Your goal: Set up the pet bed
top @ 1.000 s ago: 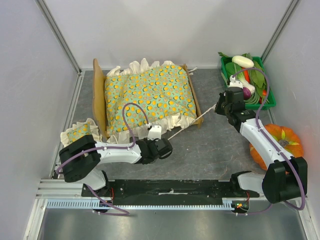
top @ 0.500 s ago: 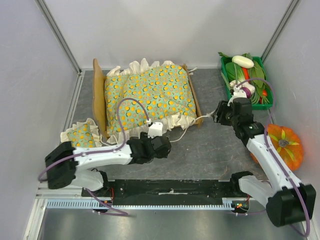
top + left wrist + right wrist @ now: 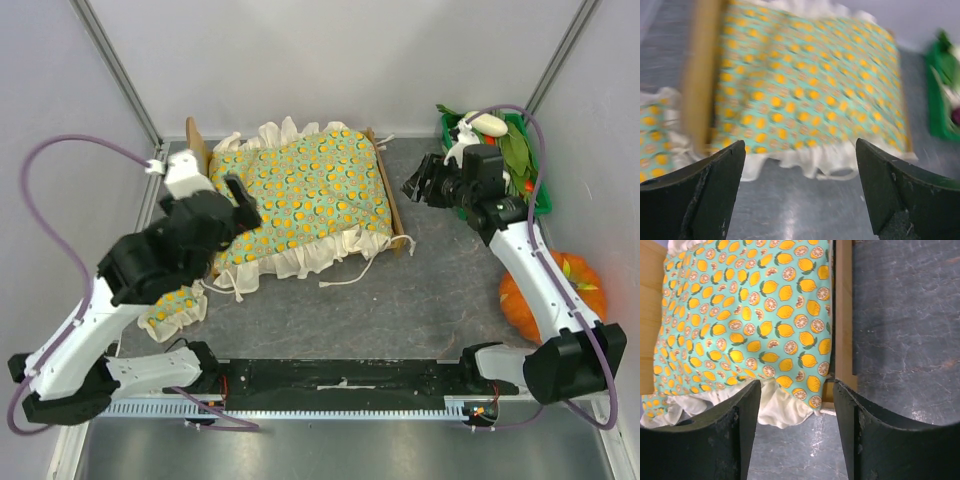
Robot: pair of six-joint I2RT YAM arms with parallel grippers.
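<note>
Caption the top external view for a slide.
Open left gripper and right gripper hover at opposite ends of the pet bed, frilled cushion inside.

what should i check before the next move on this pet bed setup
1. Left gripper open and empty: ok.
2. Right gripper open and empty: ok.
3. Cushion lying on the pet bed: ok.
4. Frill tucked inside the frame: not ok, the near side spills onto the table.
5. Small pillow on the cushion: not ok, it lies on the table near the headboard.
6. Tie cord clear of both grippers: ok, it trails loose on the table.
</note>
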